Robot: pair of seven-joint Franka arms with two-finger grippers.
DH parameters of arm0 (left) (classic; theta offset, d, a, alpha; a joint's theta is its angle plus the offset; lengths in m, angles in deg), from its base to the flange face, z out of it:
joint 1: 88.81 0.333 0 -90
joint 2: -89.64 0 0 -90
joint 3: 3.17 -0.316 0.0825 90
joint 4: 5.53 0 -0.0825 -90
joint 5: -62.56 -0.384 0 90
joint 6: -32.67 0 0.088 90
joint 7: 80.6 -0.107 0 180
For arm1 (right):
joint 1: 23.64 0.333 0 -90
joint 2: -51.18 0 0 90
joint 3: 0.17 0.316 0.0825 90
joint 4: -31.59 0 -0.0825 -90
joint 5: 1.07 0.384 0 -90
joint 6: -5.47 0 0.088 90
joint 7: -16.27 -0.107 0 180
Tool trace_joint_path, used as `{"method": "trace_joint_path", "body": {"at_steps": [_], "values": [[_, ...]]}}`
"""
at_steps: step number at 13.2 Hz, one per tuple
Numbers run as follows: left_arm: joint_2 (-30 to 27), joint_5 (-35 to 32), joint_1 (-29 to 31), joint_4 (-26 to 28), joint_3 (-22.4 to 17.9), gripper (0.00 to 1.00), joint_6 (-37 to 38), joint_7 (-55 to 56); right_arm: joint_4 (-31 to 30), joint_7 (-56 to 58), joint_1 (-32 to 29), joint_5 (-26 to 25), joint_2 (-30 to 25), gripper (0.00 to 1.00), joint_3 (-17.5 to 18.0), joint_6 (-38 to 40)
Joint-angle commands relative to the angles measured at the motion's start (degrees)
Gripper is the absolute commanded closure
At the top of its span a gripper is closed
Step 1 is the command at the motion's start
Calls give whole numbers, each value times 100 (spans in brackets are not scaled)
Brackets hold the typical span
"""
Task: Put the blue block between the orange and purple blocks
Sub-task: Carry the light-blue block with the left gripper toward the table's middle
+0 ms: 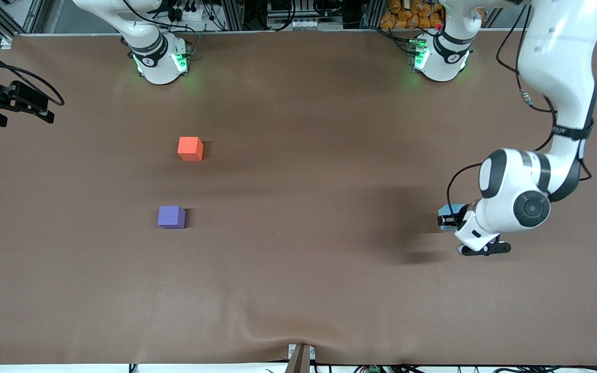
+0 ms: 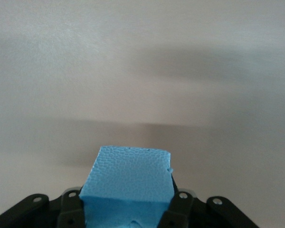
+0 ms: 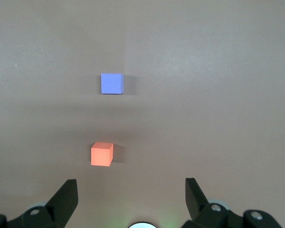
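We find the blue block (image 1: 447,210) at the left arm's end of the table (image 1: 298,290), clamped between the fingers of the left gripper (image 1: 450,217), which has closed firmly on two of its side faces. In the left wrist view the block (image 2: 128,183) fills the space between the two dark fingers (image 2: 71,209), and its pebbled top face and one side face show plainly, with the bare brown tabletop (image 2: 142,71) spreading past it. From the front view we can tell that the block is held well off the cloth, though the wrist covers most of it. The orange block (image 1: 190,148) and the purple block (image 1: 171,216) sit well apart from the blue one, toward the right arm's end of the table; the purple one lies nearer to the front camera than the orange one, with a clear stretch of table between them. The right arm waits, its right gripper (image 3: 131,199) held high above the table at that end, fingers spread wide and holding nothing; its own camera looks down on the orange block (image 3: 102,154) and the purple block (image 3: 112,84).
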Motion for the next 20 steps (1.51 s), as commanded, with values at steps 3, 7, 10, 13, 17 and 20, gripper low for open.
{"method": "trace_joint_path", "body": {"at_steps": [3,7,10,13,17,20], "values": [[-592,78,-292,-302,727,100,831,1138,80,92,-97,125,23,0,36,70],[-381,87,-1106,-743,966,100,1017,2132,80,92,-97,125,23,0,36,70],[136,87,-1714,-1285,958,100,1017,2634,80,92,-97,125,23,0,36,70],[900,96,-2390,-2024,923,100,947,3116,80,92,-97,125,31,0,36,70],[1701,78,-3261,-2281,879,100,150,3381,80,92,-97,125,31,0,36,70],[2114,78,-3910,-2290,503,100,-371,3522,71,92,-97,125,23,0,36,70]]}}
